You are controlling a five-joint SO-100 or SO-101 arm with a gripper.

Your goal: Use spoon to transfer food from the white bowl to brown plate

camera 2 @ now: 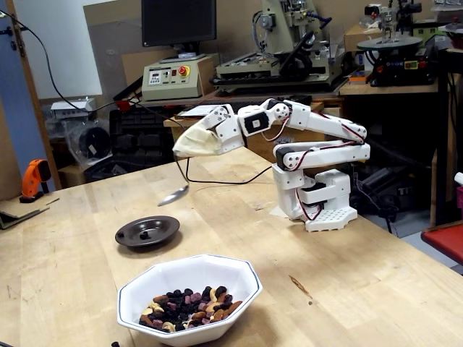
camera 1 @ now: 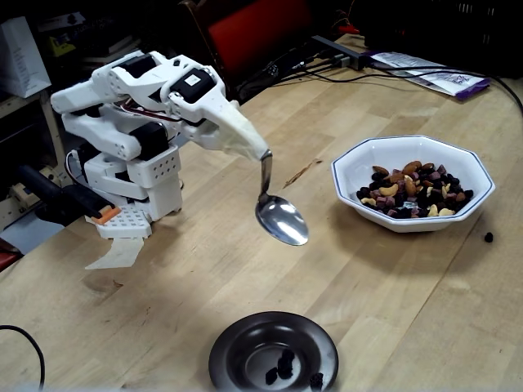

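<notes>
Two dishes sat on the pale wooden desk (camera 1: 204, 269) while I held my arm folded back over my white base. My white fingers (camera 1: 245, 140) were pinched around the thin handle of the shiny silver metal spoon (camera 1: 280, 219); in the other fixed view the same fingers (camera 2: 194, 144) carried the spoon (camera 2: 173, 195) hanging down and clear of the desk. Its oval bowl looked empty and shone back the light.

In a fixed view, taking the spoon as the centre of the clock, the white octagonal ceramic bowl with its thin dark blue rim line (camera 1: 351, 163) lay at about 3 o'clock, well apart from the spoon. Inside it was the trail mix of tan almonds, cashews and small dark raisin-like pieces (camera 1: 413, 192). One small dark piece (camera 1: 489, 237) lay loose on the desk just beside the bowl, at its 4 o'clock.

The small round dark brown glossy plate (camera 1: 233, 347) lay at about 6 o'clock from the spoon, near the lower edge, with a few dark pieces (camera 1: 286, 365) in its sunken centre. In the other fixed view the plate (camera 2: 147, 231) sat below and left of the spoon, and the white bowl (camera 2: 189, 275) stood nearer the camera with its mix (camera 2: 188, 303).
</notes>
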